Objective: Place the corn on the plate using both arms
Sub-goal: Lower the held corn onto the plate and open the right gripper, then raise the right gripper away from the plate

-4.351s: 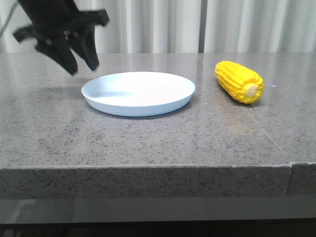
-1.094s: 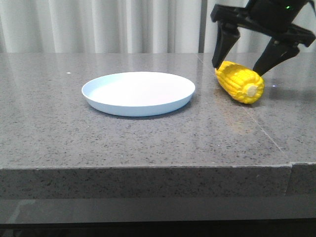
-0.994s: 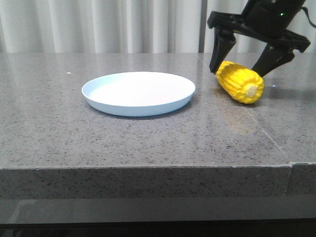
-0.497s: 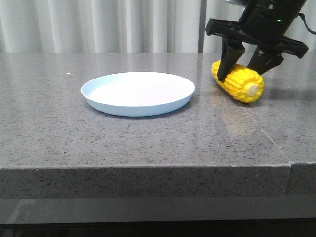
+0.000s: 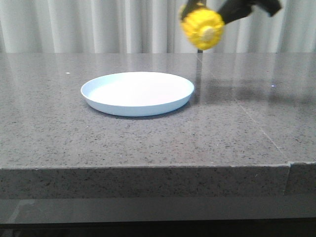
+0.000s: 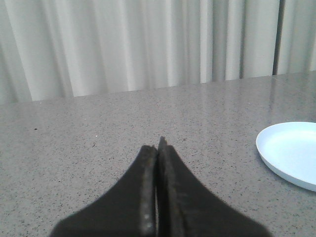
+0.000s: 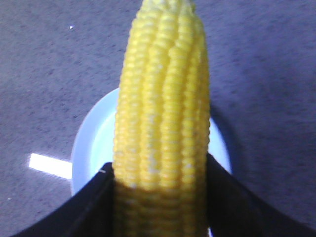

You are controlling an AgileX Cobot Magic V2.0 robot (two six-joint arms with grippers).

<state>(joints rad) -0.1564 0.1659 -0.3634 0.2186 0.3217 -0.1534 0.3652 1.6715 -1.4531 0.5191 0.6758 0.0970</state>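
Corn [image 5: 202, 28] now off desk [image 5: 148, 143], lifted from its earlier resting spot at right of plate [image 5: 137, 93]. Our right hand [image 7: 160, 197] grips it at thick end, carried high, above and just right of plate's rim. Our left hand [image 6: 157, 197] pressed closed, holding nothing, parked well left of plate. We judge pickup done; lowering onto plate remains.

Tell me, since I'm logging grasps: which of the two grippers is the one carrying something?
The right gripper: its fingers clamp the corn, lifted off the table beyond the plate. The left gripper is shut on nothing.
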